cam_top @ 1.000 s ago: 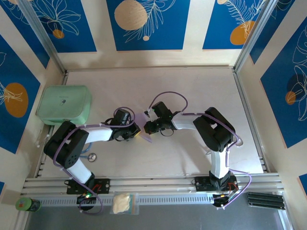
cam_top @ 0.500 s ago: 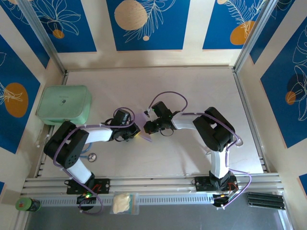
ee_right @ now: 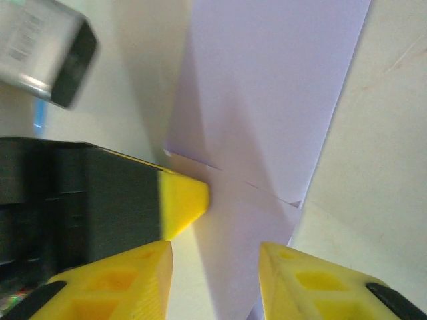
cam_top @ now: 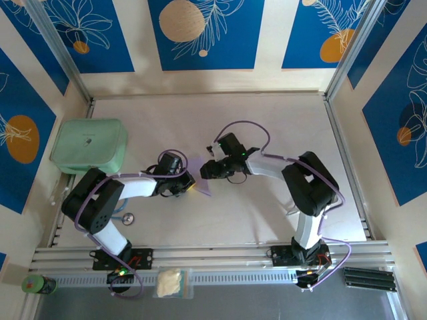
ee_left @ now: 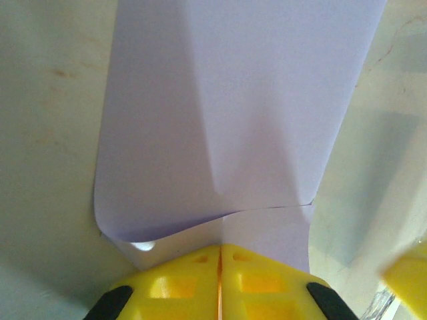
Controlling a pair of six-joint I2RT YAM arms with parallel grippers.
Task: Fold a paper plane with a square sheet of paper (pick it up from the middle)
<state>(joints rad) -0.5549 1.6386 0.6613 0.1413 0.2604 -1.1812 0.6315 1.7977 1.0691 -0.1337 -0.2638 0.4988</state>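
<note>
Where the L wrist cam looks along its own fingers, you see the left gripper [ee_left: 220, 259] w/ both yellow pads pressed together, clamped on the near edge of the sheet of paper [ee_left: 233, 113]. Sheet is pale lilac and already folded: shadows run down to a narrow V near centre, one corner curls up just left of the pads, and the far end runs off the top of frame. On the R wrist cam the right gripper [ee_right: 213, 257] has its yellow fingers [ee_right: 303, 283] apart, nothing pinched. The sheet lies between and beyond them, w/ a short cross crease approx mid-frame. The left gripper's yellow tip touches the sheet's left edge there. From the top cam, both grippers face each other near table centre, tips close, w/ the sheet between them as a narrow lilac sliver. You can't tell from that view whether it rests on the table [cam_top: 280, 127] or is lifted. Mint-green box [cam_top: 89, 155] sits well apart at the table's left edge, near the L arm's elbow. Small round metal part [cam_top: 127, 217] lies near the L arm base.
</note>
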